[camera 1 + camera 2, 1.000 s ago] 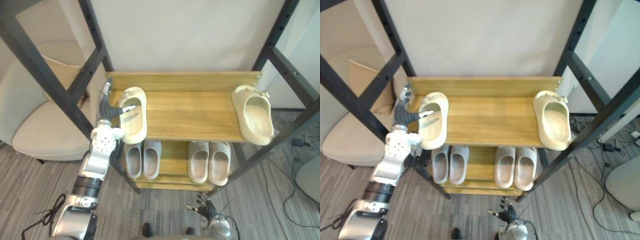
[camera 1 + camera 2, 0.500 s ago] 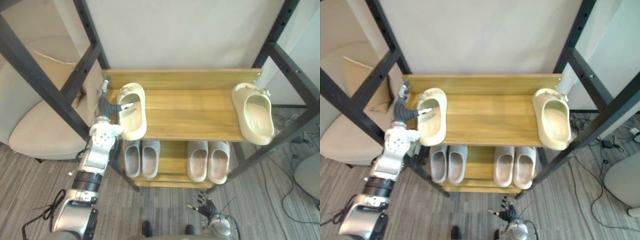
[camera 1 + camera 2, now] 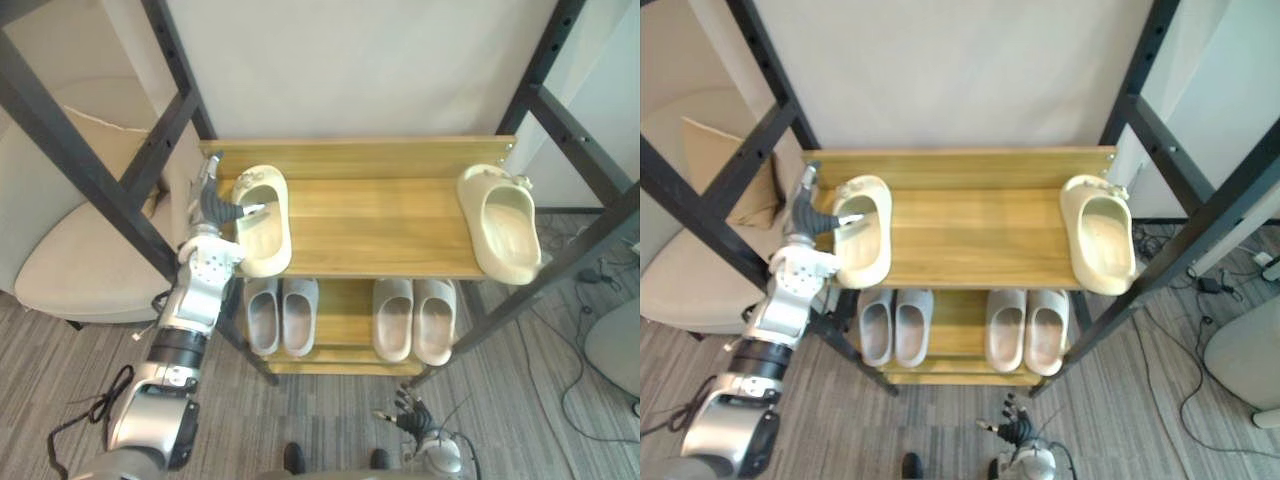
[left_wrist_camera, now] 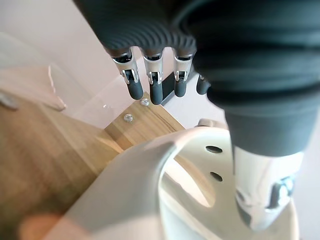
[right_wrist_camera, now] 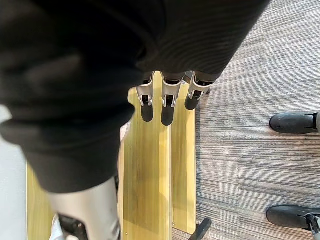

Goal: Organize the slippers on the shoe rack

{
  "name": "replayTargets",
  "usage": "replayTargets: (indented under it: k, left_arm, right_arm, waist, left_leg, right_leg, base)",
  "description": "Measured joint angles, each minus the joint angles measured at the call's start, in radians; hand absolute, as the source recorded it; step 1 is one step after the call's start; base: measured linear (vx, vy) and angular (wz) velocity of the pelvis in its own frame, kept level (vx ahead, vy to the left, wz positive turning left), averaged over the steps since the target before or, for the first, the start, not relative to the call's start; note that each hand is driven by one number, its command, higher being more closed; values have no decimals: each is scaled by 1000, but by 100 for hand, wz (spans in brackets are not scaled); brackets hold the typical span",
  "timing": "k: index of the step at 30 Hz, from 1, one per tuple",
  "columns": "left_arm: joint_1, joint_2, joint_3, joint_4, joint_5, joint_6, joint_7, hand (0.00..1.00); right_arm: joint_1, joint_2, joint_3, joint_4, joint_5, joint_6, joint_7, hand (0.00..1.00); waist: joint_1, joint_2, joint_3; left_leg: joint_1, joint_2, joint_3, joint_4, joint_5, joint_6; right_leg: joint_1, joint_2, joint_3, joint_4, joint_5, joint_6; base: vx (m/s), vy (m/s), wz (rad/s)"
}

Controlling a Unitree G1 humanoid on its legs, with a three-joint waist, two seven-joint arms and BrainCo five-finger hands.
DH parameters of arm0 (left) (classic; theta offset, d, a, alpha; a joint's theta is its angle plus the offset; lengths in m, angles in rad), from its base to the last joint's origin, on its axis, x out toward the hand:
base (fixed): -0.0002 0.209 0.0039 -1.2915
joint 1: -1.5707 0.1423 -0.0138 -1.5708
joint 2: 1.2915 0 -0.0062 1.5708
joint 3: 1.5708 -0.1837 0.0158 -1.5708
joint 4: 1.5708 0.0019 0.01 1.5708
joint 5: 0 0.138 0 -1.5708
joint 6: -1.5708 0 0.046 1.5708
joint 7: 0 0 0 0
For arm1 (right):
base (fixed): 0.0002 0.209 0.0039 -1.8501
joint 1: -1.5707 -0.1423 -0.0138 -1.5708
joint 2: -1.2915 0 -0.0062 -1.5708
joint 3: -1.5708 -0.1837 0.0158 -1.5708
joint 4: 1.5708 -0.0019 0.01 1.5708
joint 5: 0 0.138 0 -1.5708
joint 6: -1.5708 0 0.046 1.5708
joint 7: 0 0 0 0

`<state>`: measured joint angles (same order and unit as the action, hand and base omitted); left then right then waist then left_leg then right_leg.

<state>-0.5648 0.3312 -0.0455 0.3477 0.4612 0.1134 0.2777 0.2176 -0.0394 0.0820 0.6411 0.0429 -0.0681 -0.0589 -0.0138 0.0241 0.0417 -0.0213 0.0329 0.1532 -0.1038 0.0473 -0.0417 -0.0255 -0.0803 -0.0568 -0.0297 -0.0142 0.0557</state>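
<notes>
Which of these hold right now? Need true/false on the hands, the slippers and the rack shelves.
1. The left hand is open at the left cream slipper on the top shelf. True.
2. The two cream slippers lie side by side in the middle of the shelf. False: they lie at opposite ends, and the right cream slipper pokes over the front edge.
3. The lower shelf holds four pale grey slippers in two pairs. True.
4. The right hand holds the right cream slipper. False: it hangs low by the floor in front of the rack, open and holding nothing.
</notes>
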Motion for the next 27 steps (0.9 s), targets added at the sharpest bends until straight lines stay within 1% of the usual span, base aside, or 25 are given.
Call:
replayTargets:
  k: [4,7,13,17,23,27]
  left_arm:
    - [-50,-20,0,34,44,31,-1,0]
    - [-83,-44,-1,38,49,47,-1,0]
    - [-137,-74,-11,37,47,47,0,0]
    - [-149,-76,-17,37,47,47,0,0]
    - [-170,-75,-23,40,47,47,-4,0]
    - [-172,-75,-23,83,47,50,-8,0]
  right_arm:
    - [20,0,2,-38,1,9,0,0]
    - [19,0,6,-46,4,10,0,0]
    - [30,0,12,-79,10,21,1,0]
    - [28,0,20,-79,37,22,2,0]
    - [20,-1,41,-79,44,22,5,0]
    - [21,0,42,-79,45,23,8,0]
  waist:
    - [-2,0,0]
    - [-4,0,0]
    - [-9,2,2]
    - [-16,3,2]
    - [-18,4,2]
    - [-19,8,3]
  left_leg:
    - [-14,0,4,0,4,3]
    - [-17,0,17,0,5,4]
    - [-24,-1,27,1,10,6]
    - [-24,-2,26,1,10,6]
    - [-23,-4,22,1,11,8]
    - [-23,-6,20,1,13,10]
  right_leg:
    - [-18,-1,11,13,3,2]
    - [-31,-3,17,27,3,3]
    - [-45,-5,24,32,4,4]
    - [-44,-6,22,33,4,4]
    - [-43,-8,19,37,3,4]
    - [-45,-9,18,40,2,5]
  base:
    - [-15,13,-3]
    - [-14,21,-11]
    - [4,9,-7]
    - [8,0,1]
    - [0,0,0]
    - [0,0,0]
